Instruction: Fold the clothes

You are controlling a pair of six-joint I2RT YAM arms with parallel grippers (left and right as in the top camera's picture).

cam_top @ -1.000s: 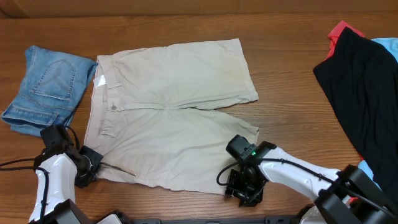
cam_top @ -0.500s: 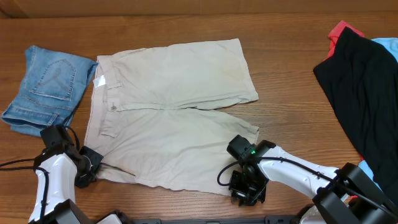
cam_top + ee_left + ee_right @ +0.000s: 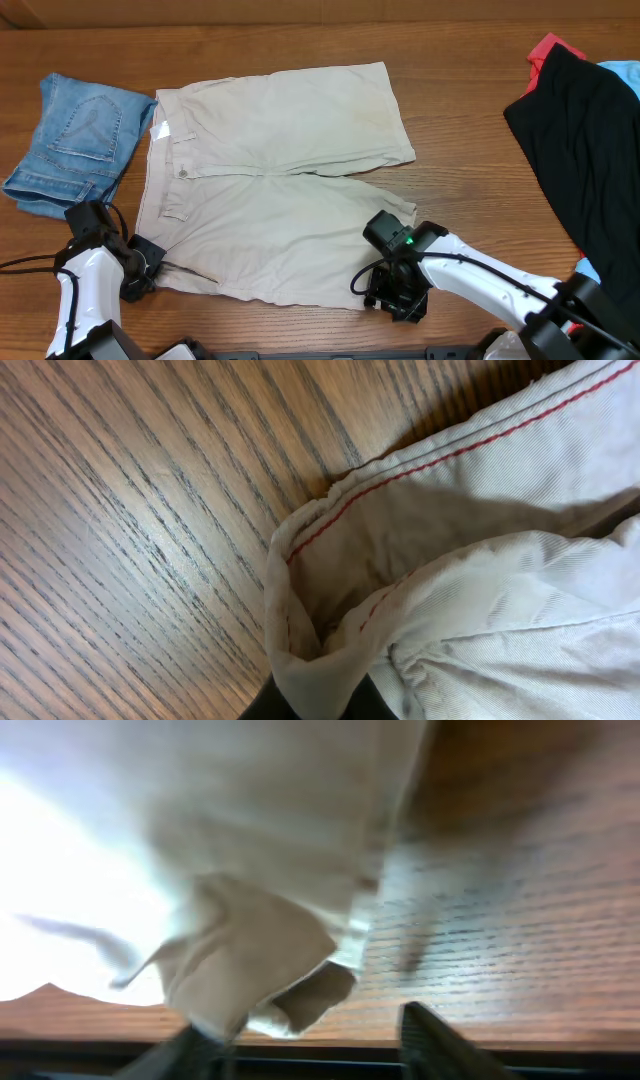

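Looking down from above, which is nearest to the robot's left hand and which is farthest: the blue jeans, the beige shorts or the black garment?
1. The beige shorts: the left hand is pinching their near left corner.
2. The blue jeans: folded, just beyond the hand on the left side.
3. The black garment: far across, at the right edge.

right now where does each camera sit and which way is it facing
overhead: fixed above the table, looking straight down on shorts, jeans and a black garment; both white arms show at the bottom.
left wrist: on the left gripper, close on the shorts' red-stitched edge pinched in it; only dark fingertips show.
right wrist: on the right gripper, facing a lifted shorts corner, blurred; two fingers show, apart.
shared: all three see the shorts and table.
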